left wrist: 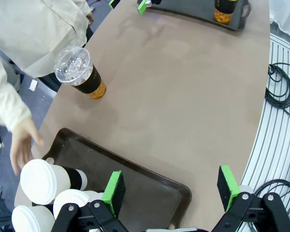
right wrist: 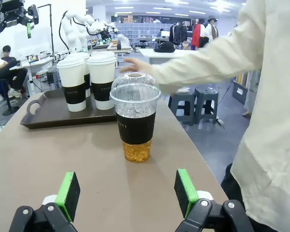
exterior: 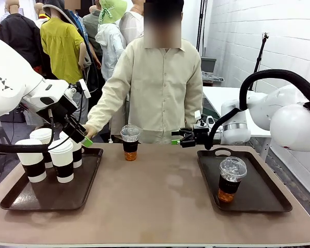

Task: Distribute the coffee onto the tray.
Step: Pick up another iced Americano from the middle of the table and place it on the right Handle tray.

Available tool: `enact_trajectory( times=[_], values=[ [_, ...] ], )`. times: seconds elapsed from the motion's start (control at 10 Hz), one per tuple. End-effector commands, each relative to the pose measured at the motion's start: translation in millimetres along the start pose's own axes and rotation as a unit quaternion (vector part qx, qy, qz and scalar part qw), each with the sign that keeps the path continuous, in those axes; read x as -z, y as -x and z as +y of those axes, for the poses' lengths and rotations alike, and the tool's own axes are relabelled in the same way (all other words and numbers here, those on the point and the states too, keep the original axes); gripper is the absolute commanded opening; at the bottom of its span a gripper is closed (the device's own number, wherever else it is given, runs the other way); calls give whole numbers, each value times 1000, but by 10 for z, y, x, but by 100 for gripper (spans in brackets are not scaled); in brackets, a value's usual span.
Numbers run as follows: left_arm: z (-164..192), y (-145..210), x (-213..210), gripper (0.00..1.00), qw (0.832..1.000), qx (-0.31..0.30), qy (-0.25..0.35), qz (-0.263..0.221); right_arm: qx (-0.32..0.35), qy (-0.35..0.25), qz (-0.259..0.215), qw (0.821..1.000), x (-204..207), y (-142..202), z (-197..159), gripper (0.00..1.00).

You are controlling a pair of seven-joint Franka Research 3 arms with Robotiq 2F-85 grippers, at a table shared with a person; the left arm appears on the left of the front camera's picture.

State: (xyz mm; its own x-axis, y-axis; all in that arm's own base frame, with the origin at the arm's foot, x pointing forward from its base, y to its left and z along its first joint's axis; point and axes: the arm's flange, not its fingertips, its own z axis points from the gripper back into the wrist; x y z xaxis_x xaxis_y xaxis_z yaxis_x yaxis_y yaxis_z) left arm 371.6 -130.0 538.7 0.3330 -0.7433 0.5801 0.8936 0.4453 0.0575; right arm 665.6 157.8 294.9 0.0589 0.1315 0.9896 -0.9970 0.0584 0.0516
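Coffee in paper cups: four white paper cups with dark sleeves stand upright on the left tray, bunched at its far end. The rear-right cup is partly hidden behind the left gripper. The left wrist view cuts off the nearest lids at its bottom edge.
Left arm: it comes in high from the left, with the gripper tilted down over the tray's far right part. In the left wrist view its green pads stand wide apart with nothing between them.
Person's hand: open with fingers loosely spread, reaching to the left tray's far right corner, just beside the left gripper's tips. A green pad covers part of it in the front view. Whether it touches the tray cannot be told.
Coffee on the table: one clear dome-lidded cup stands upright on the table near the far edge, between the trays and nearer the left one. It has amber liquid below a dark sleeve.
Right gripper: held low and level over the table, just left of the right tray, pointing at the clear dome-lidded cup but apart from it. Its fingers are spread and empty.
Coffee on the right tray: a second clear cup stands upright, left of the tray's middle. The left wrist view's top edge cuts off most of it.
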Motion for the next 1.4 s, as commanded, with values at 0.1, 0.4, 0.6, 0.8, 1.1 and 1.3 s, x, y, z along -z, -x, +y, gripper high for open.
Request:
enact_trajectory(
  times=[0.1,0.4,0.6,0.8,1.1,1.3],
  values=[
    [16,6,-8,100,1000,0,7,-4,1,-1,0,1000,8,-8,32,100],
    [16,6,-8,100,1000,0,7,-4,5,25,-12,1000,113,-5,9,100],
    [16,6,-8,100,1000,0,7,-4,1,27,-17,999,260,-10,-63,100],
    [16,6,-8,100,1000,0,7,-4,8,20,-21,1000,450,-18,-86,100],
    [16,6,-8,100,1000,0,7,-4,13,4,-22,1000,715,-4,-106,100],
    [16,6,-8,100,1000,0,7,-4,9,-7,-17,1000,864,21,-179,100]
  ],
)
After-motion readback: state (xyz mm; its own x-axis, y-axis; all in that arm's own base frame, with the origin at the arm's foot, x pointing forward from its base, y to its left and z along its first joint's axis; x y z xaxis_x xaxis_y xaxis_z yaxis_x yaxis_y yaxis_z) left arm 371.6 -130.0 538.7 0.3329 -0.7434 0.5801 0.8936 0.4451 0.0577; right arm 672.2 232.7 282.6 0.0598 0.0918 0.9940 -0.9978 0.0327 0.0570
